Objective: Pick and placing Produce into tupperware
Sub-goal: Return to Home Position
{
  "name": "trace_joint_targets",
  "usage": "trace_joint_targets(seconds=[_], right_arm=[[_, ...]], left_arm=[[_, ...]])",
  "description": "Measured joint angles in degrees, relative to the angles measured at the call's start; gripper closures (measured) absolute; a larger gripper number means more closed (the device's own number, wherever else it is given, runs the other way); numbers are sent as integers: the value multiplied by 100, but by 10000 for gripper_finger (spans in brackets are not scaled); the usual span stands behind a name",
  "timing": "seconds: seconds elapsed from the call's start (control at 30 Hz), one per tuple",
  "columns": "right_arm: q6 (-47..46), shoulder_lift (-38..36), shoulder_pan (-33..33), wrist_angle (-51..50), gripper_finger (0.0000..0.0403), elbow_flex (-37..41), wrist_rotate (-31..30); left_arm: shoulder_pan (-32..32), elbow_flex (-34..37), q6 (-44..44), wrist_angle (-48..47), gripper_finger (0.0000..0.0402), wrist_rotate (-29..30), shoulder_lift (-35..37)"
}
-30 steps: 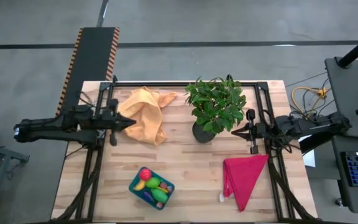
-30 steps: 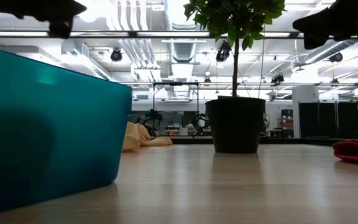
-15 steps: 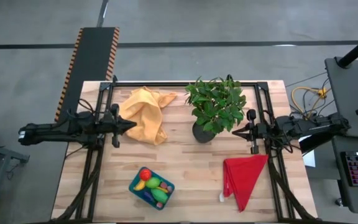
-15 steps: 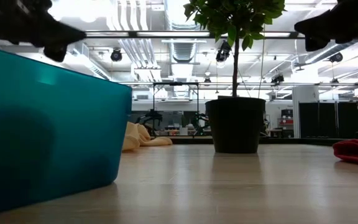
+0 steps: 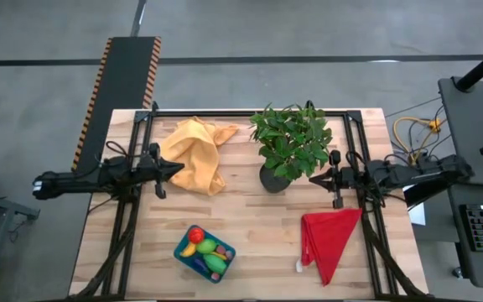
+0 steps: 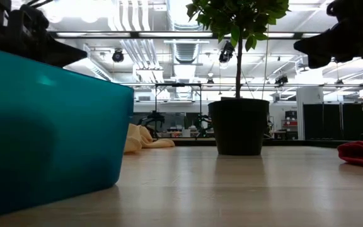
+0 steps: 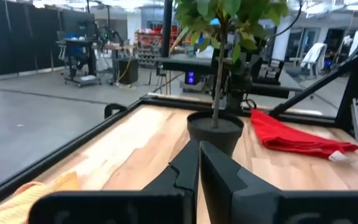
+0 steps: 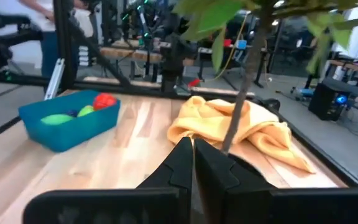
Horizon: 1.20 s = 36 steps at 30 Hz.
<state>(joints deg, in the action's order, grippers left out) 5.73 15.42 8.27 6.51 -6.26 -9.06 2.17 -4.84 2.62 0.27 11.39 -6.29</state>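
Note:
The teal tupperware (image 5: 183, 252) sits near the table's near edge, left of centre. It also shows in the low view as tupperware (image 6: 43, 126) and in the right wrist view as tupperware (image 8: 67, 134). Inside it lies the produce (image 5: 205, 248): a red piece, green pieces and a yellow banana; the right wrist view shows this produce (image 8: 98, 99) too. My left gripper (image 5: 179, 168) hangs shut above the orange cloth's left edge, far from the tub. My right gripper (image 5: 313, 178) is shut beside the plant pot, on its right. In the wrist views the left gripper (image 7: 197, 155) and right gripper (image 8: 191, 152) hold nothing.
A leafy potted plant (image 5: 290, 143) stands at the table's centre, toward the far side. An orange-yellow cloth (image 5: 198, 155) lies crumpled far left, and a magenta cloth (image 5: 329, 239) lies near right. Black frame rails (image 5: 128, 218) run along both sides of the table.
Both grippers have come down a little, the left one more than the right, as the low view shows. The right gripper has also edged slightly toward the plant pot. Both stayed shut. The tub, the produce and the cloths have not moved.

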Motion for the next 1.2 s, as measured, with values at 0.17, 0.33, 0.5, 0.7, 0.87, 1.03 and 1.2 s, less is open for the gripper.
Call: trace_joint_targets(seconds=[0.17, 0.33, 0.5, 0.7, 0.87, 1.03, 1.2], right_arm=[[7, -2, -281, 627, 394, 246, 305], [-215, 0, -661, 860, 394, 482, 643], [-286, -2, -1076, 915, 394, 487, 1261], [-400, 3, -1475, 825, 394, 574, 1718], [-550, -76, -1503, 774, 394, 577, 1961], [-756, -532, -1491, 216, 394, 575, 1961], [-825, -1253, -1477, -452, 394, 575, 1955]], left_arm=[[0, 268, 1, 61, 401, 0, 288], [0, 314, 0, -70, 401, -32, 467], [0, 314, -39, -100, 401, -80, 388], [-2, 314, -3, -124, 401, -125, 186], [0, 314, 12, -130, 401, -121, 210], [0, 314, 7, -144, 401, -119, 226], [-1, 314, 26, -157, 402, -129, 217]])
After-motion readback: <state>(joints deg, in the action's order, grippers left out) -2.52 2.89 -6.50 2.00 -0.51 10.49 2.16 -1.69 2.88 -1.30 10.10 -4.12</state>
